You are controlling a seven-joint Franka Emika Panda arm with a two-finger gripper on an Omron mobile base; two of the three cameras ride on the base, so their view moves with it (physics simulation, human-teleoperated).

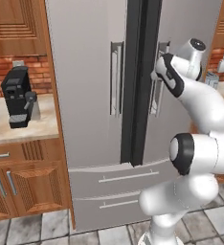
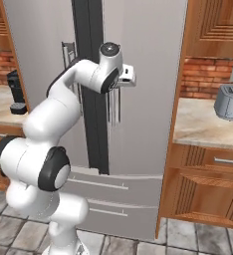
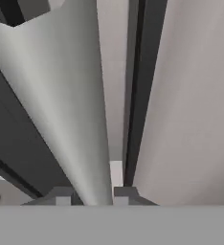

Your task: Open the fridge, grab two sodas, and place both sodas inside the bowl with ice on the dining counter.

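Tall French-door fridge [image 1: 90, 72]: pale grey doors, black strip down centre, silvery vertical bar handles [image 1: 116, 79], same pale grey on drawers below. Jointed robot arm [image 1: 202, 124]: glossy white shell, black joint bands. Boxy coffee machine [image 1: 17, 95]: black, grey spout. Slotted toaster [image 2: 229, 102]: silver-grey. Stone wall counter top [image 2: 203, 124]: beige, faintly marbled. Panelled wooden cabinets [image 2: 208, 184]: warm reddish-brown, silver pulls. Brick backsplash [image 2: 205, 77]: red, pale mortar lines. Tiled floor [image 1: 28, 232]: mottled grey, dark grout.

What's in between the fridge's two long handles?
Between the left handle and the right handle runs the fridge's dark centre strip, seen in the left base view.
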